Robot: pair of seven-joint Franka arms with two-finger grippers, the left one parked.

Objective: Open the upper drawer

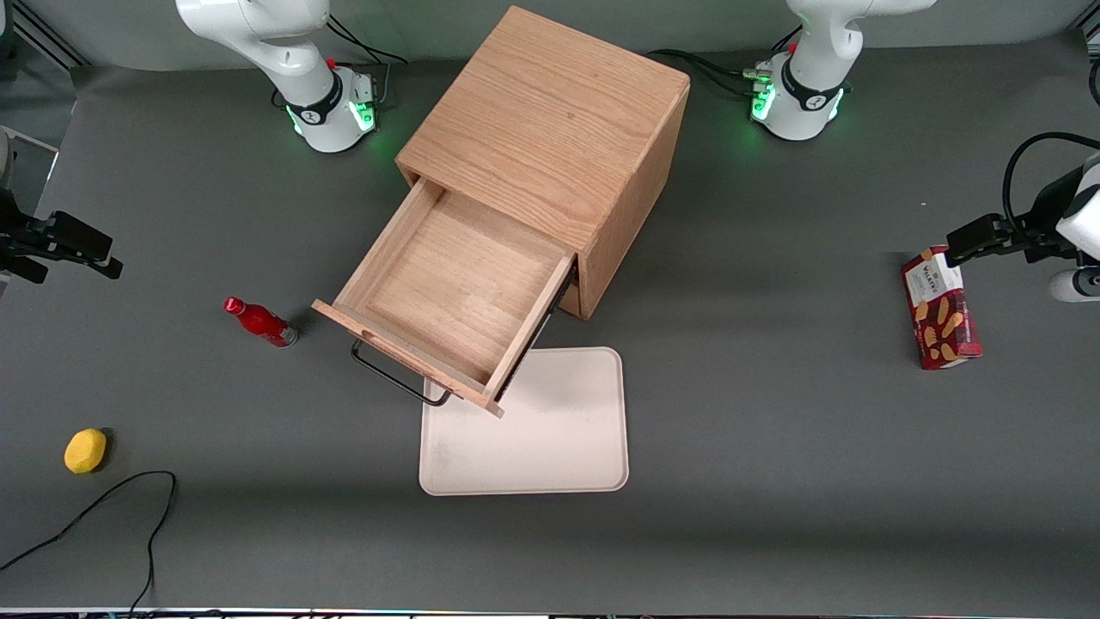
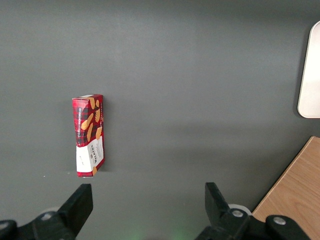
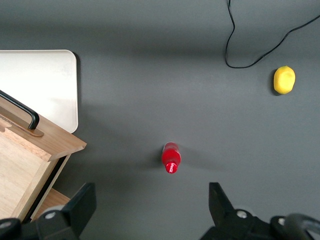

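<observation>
The oak cabinet (image 1: pixel 550 120) stands mid-table. Its upper drawer (image 1: pixel 447 297) is pulled far out and empty, a shallow light-wood box with a black bar handle (image 1: pixel 395 374) on its front, over the edge of a white tray. The lower drawer is hidden under it. My right gripper (image 1: pixel 73 258) hangs open and empty at the working arm's end of the table, well away from the cabinet. In the right wrist view the gripper (image 3: pixel 150 202) is wide open above bare mat, with the drawer's corner (image 3: pixel 30 145) and handle (image 3: pixel 22 107) beside it.
A white tray (image 1: pixel 550 430) lies in front of the cabinet. A red bottle (image 1: pixel 258 321) stands beside the drawer, also in the right wrist view (image 3: pixel 170 157). A lemon (image 1: pixel 85 450) and a black cable (image 1: pixel 129 507) lie nearer the camera. A biscuit box (image 1: pixel 941 309) lies toward the parked arm's end.
</observation>
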